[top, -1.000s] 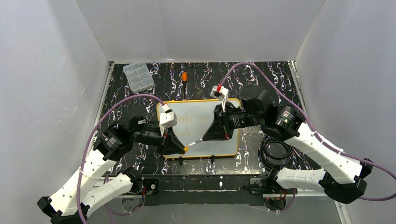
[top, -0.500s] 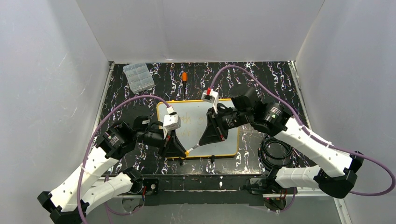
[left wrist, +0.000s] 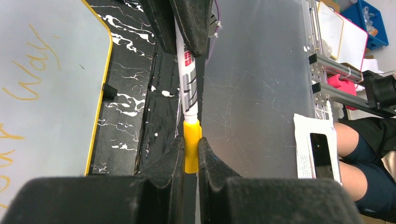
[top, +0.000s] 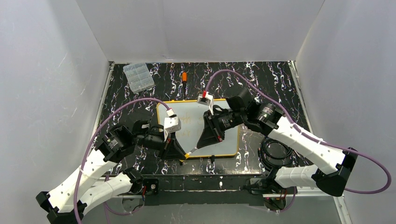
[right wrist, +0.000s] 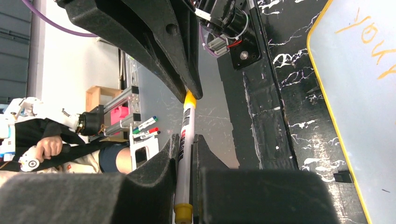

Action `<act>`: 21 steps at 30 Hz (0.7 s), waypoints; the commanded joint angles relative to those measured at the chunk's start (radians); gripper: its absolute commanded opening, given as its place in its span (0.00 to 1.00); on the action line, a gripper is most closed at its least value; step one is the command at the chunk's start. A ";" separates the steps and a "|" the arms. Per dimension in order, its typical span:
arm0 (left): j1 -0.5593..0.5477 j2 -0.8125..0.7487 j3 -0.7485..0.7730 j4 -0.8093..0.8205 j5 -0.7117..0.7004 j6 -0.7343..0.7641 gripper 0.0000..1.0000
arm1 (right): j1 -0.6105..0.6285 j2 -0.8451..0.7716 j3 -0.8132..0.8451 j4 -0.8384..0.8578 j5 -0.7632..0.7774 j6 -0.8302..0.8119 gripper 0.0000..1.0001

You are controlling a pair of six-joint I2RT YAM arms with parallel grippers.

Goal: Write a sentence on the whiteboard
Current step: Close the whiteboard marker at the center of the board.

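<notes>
Left wrist: sentence [left wrist: 29, 77] thin, orange.

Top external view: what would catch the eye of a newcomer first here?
Both grippers meet on one marker by the near edge of the whiteboard: the left gripper pinches its yellow cap, and the right gripper clamps the white barrel. Faint orange words, the sentence, lie on the board.
</notes>
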State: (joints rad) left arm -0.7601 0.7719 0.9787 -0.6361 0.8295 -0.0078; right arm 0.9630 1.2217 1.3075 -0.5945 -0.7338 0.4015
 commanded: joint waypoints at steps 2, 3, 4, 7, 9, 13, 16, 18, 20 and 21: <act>-0.014 -0.004 -0.016 0.271 -0.054 -0.062 0.00 | 0.017 -0.012 -0.053 0.066 -0.056 0.039 0.01; -0.017 0.001 -0.018 0.285 -0.062 -0.067 0.00 | 0.018 -0.014 -0.058 0.066 -0.054 0.039 0.01; -0.022 0.007 -0.020 0.302 -0.071 -0.072 0.00 | 0.019 -0.014 -0.063 0.068 -0.054 0.039 0.01; -0.029 0.016 -0.025 0.337 -0.104 -0.077 0.00 | 0.022 -0.017 -0.071 0.071 -0.052 0.040 0.01; -0.033 0.022 -0.026 0.363 -0.114 -0.079 0.00 | 0.023 -0.019 -0.080 0.073 -0.050 0.039 0.01; -0.037 0.047 -0.023 0.409 -0.120 -0.090 0.00 | 0.029 -0.020 -0.102 0.087 -0.052 0.045 0.01; -0.040 0.058 -0.019 0.431 -0.129 -0.088 0.00 | 0.034 -0.024 -0.112 0.089 -0.052 0.048 0.01; -0.041 0.065 -0.018 0.450 -0.136 -0.089 0.00 | 0.037 -0.026 -0.123 0.094 -0.050 0.053 0.01; -0.041 0.075 -0.012 0.468 -0.136 -0.091 0.00 | 0.042 -0.028 -0.137 0.105 -0.052 0.061 0.01; -0.042 0.080 -0.009 0.479 -0.135 -0.095 0.00 | 0.046 -0.028 -0.143 0.110 -0.050 0.063 0.01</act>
State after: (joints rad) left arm -0.8108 0.8295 0.9253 -0.5282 0.7738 -0.1020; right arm 0.9501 1.1728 1.2072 -0.5587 -0.7097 0.4229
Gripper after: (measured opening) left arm 0.076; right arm 0.168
